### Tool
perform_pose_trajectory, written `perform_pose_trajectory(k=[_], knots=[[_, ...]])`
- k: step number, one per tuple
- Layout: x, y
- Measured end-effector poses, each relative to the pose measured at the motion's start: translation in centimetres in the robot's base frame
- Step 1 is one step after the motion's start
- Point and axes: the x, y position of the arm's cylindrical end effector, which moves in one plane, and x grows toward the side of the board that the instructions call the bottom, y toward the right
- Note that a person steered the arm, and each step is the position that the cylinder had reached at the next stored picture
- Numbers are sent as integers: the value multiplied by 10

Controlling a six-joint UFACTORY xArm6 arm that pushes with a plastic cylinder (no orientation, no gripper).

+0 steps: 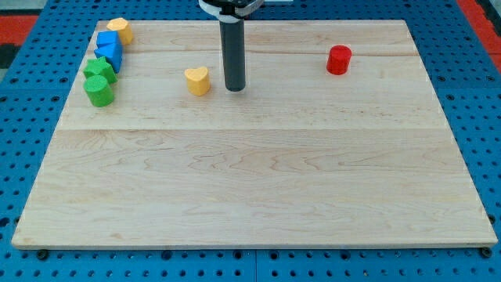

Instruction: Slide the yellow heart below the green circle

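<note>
The yellow heart (198,80) lies on the wooden board in the upper left part of the view. My tip (235,88) stands just to the heart's right, a small gap apart. The green circle (99,92) sits near the board's left edge, well to the left of the heart and slightly lower in the view. A green star-like block (99,70) touches the circle from above.
Two blue blocks (109,49) and a yellow block (120,30) stand in a line above the green ones at the top left. A red cylinder (339,59) stands at the upper right. The board (258,180) rests on a blue perforated table.
</note>
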Motion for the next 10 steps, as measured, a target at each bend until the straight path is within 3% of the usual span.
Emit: perform_pose_trajectory(k=[2, 4, 10], knots=[[-15, -39], [0, -102], [16, -131]])
